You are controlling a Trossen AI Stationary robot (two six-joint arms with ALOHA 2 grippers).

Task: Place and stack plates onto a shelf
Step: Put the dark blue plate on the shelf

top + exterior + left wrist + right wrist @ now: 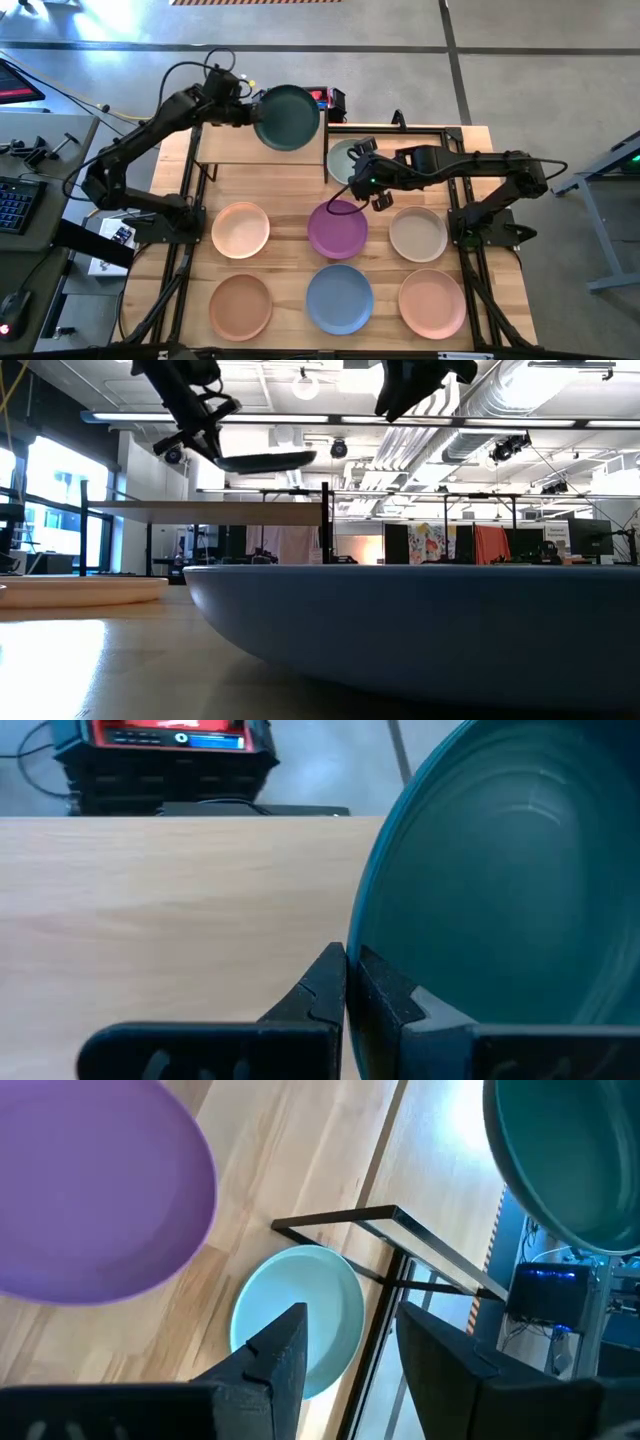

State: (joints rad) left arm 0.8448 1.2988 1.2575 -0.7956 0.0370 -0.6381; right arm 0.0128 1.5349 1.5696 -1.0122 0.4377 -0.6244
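**Dark teal plate carried over the shelf, not yet set down**

The left pincer (345, 985) is pinching the rim of the round, matte dark teal plate (287, 117); its two dark fingers are pressed on the thin edge, one on each side. The plate hangs in the air above the right part of the raised light-wood shelf on a thin black frame (232, 148), almost level. This looks like the placing step. The next move, I think, calls for lowering the plate flat onto the board and then letting the rim go.

The right pincer (345, 1345) has its fingers spread and holds nothing. It hovers over the wooden worktop (285, 260), between the pale grey-green plate (343, 158) just beside the shelf's frame and the purple plate (337, 229).

Five more shallow plates lie apart on the worktop: peach (240, 229), beige (418, 234), terracotta brown (240, 306), blue (339, 298) and salmon pink (432, 303). All seem smooth, with low rims.
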